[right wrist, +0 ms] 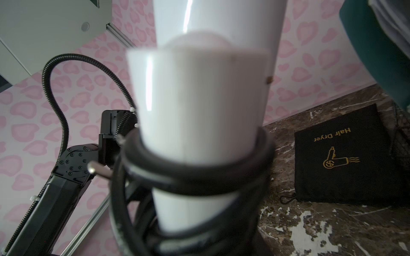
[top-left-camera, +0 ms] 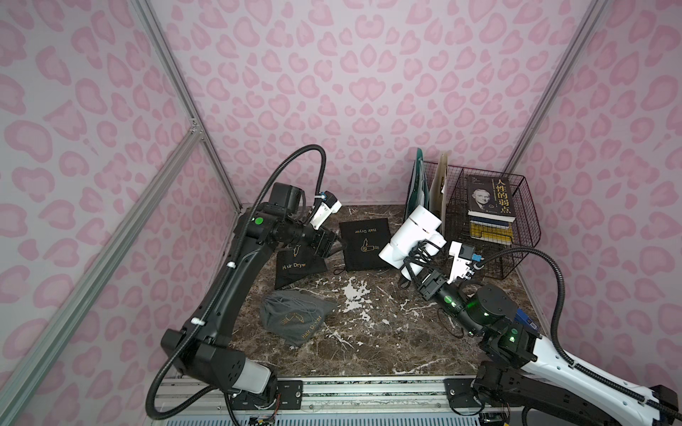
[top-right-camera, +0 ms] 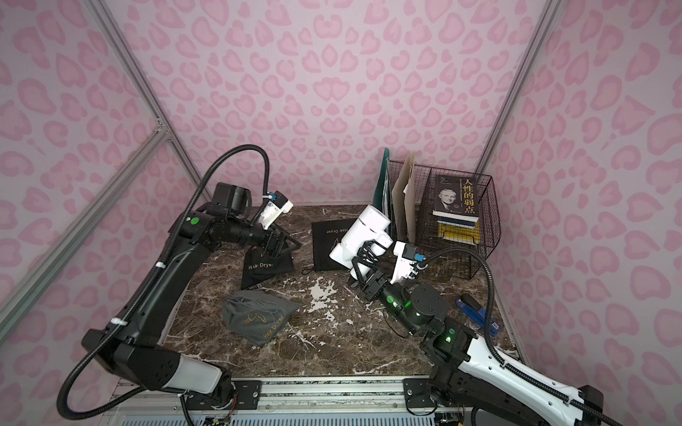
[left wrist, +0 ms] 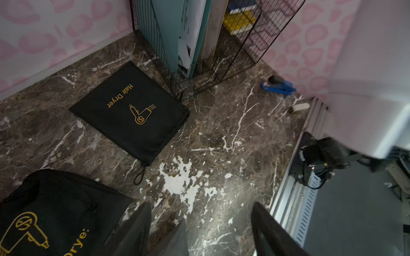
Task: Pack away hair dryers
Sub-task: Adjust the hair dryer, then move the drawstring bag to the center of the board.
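White hair dryer (top-left-camera: pixel 409 236), black cord (right wrist: pixel 195 172) wound round its handle, was clamped in my right gripper (top-left-camera: pixel 420 273) beside the wire basket (top-left-camera: pixel 524 206) of books (top-left-camera: pixel 489 195). Left gripper (left wrist: pixel 199 223) gaped empty by a black pouch (left wrist: pixel 55 199).

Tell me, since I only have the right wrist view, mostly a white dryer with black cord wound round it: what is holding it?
Observer: The right gripper is shut on the white hair dryer, gripping its cord-wound handle beside the wire basket.
Operator: And the left gripper?
Observer: The left gripper is open with nothing between its jaws, next to a propped-up black pouch.
Operator: Any pouches besides the flat black pouch I can see?
Observer: Yes, a bulging grey pouch lies nearer the robot's base.
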